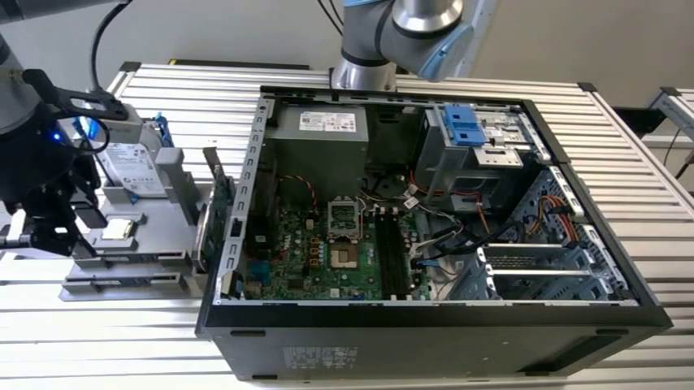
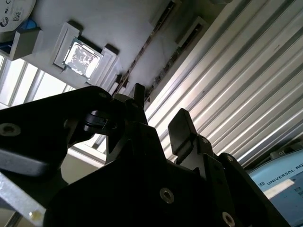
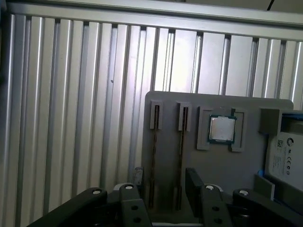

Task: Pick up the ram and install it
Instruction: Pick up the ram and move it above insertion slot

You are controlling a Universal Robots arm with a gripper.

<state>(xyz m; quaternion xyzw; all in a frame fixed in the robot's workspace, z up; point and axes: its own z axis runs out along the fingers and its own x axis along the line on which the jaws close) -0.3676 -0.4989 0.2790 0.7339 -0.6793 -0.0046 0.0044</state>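
Gripper: the gripper (image 3: pixel 165 182) hangs over the grey holder (image 3: pixel 218 184) at the exterior view's left (image 1: pixel 49 231).
Fingers: the fingers (image 3: pixel 194 182) are spread wide apart and grasp nothing.
Ram: the ram (image 3: pixel 155 161) stands edge-on in a narrow slot of the holder, below the gap between the fingers; whether they touch it cannot be told.
Second stick: a second stick (image 3: pixel 182 156) stands just beside the ram in the next slot, parallel to it.
Neighbours: a processor chip (image 3: pixel 222 128) lies in its recess beside the slots, and past it lies the hard drive (image 3: pixel 286 153).
Obstacles: a green card (image 1: pixel 221 213) stands upright between the holder and the open computer case (image 1: pixel 434 317).
Open room: bare ribbed worktop (image 3: pixel 71 118) runs beyond the holder's edge on the side away from the hard drive.
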